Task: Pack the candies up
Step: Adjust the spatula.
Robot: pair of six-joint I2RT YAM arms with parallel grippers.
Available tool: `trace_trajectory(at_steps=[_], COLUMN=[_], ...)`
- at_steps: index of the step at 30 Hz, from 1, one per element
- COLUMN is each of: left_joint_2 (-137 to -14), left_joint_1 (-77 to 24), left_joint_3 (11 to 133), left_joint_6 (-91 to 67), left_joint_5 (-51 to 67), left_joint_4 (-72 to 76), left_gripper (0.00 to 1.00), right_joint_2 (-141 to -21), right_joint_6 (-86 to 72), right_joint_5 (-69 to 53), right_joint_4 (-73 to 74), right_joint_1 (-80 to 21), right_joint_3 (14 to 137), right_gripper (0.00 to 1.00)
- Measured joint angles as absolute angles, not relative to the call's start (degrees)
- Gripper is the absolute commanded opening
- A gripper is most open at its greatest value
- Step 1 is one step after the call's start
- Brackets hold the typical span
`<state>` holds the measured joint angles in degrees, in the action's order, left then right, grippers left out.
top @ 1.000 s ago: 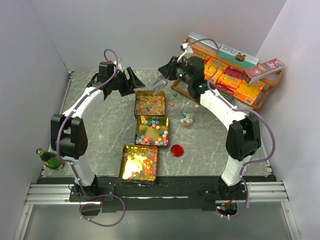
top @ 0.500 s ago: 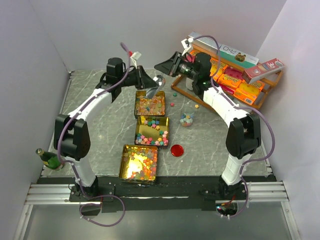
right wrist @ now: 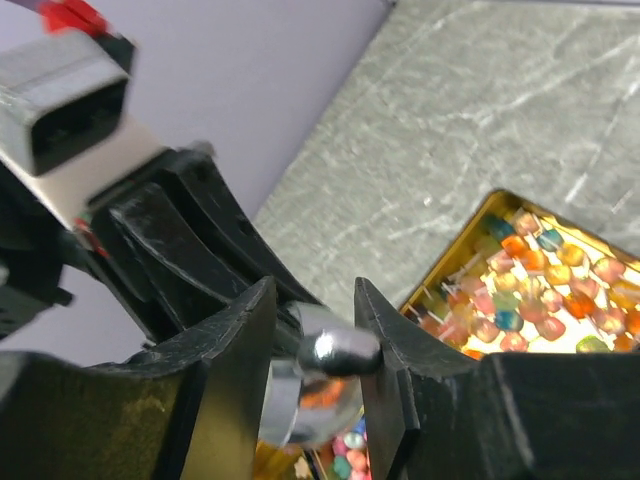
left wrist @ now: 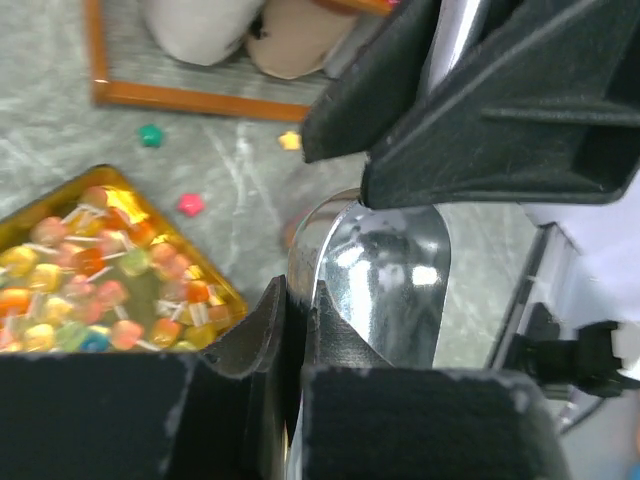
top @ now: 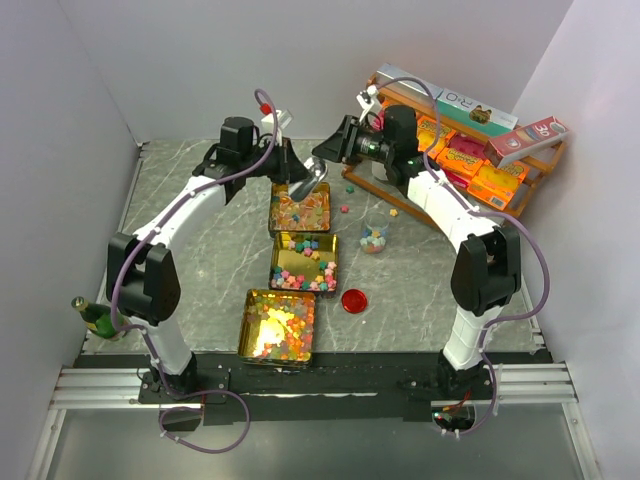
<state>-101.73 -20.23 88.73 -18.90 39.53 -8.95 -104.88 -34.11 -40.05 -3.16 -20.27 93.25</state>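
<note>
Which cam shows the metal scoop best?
Left wrist: the scoop fills mid-frame, its bowl close and shiny. Right wrist shows its handle end, between the right gripper's part-open fingers, and part of the bowl behind. Top external shows it small and far.

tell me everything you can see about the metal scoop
The metal scoop is shiny, mirror-like steel with a rounded bowl and a short rounded handle. It hangs tilted above the far tin, between the two arms. The left claw pinches the bowl's rim. The right claw straddles the handle, though its grip is unclear.
</note>
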Motion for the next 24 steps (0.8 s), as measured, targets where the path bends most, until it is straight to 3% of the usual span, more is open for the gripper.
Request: trace_trajectory(at_steps=[4, 8, 11, 17, 24], left_joint_2=[-101.7, -101.6, -101.6, -101.6, -101.6], left_joint_1=[-20.1, -19.9, -19.9, -19.8, -19.6], left_joint_3=[89.8, 89.9, 89.9, 89.7, 88.7], left_joint_6=[-15.9, -14.6, -14.2, -14.0, -14.2], left_joint_5=[34.8, 31.6, 31.4, 30.5, 28.9], left_joint_4=[-11.4, -13.0, -13.3, -13.4, -13.6], left_gripper=[0.01, 0.01, 0.01, 0.01, 0.01], right_joint_2=[-104.9, -104.9, -104.9, -105.5, -107.4], right_joint_6=[-32.5, -31.8, -31.9, -33.6, -35.1], right_joint_5=[-40.5, -40.8, -40.9, -41.7, -41.2], right_joint_4=[-1.3, -1.2, -1.2, -3.5, -5.0], right_joint_1=[-20.4, -20.5, -20.4, -20.5, -21.1], right_joint_3=[93.3, 92.7, 92.6, 92.6, 92.6], right_gripper=[0.43, 0.33, 0.32, 0.41, 0.46])
